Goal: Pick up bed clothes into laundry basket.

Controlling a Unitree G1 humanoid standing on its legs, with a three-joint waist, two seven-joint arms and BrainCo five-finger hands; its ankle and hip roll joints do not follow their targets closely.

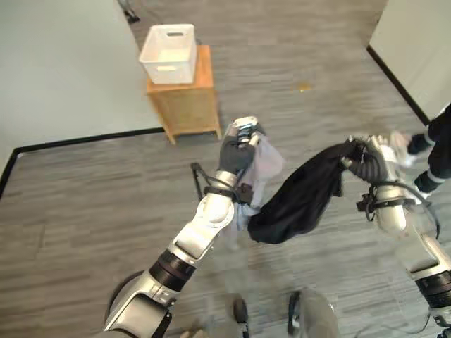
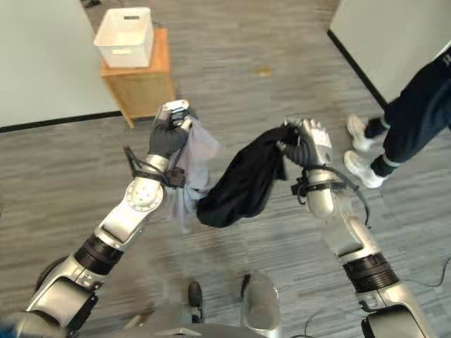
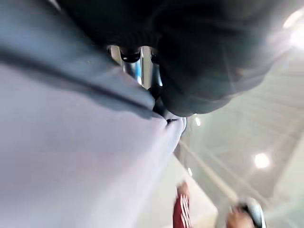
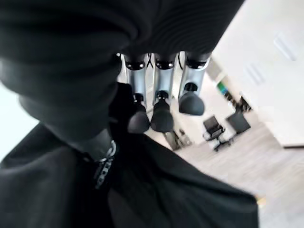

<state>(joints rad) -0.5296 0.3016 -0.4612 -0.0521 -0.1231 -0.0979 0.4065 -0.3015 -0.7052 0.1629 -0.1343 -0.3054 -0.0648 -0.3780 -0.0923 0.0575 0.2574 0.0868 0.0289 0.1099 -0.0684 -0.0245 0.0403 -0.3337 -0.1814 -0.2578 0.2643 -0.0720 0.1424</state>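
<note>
The left hand (image 2: 168, 139) is raised in front of the robot with its fingers curled round a pale lilac-grey cloth garment (image 2: 195, 156), which hangs down along the forearm. The right hand (image 2: 308, 146), held up at about the same height, has its fingers (image 4: 162, 114) curled round the top edge of a black cloth garment (image 2: 243, 184); that garment sags in a heavy fold between the two arms, its lower end just beside the pale one. Beyond the left hand stands a small wooden cabinet (image 1: 184, 104) on the grey plank floor (image 1: 84, 197), carrying a white plastic laundry basket (image 1: 169, 53). A person's legs and white shoes (image 2: 363, 151) show to the right.
</note>
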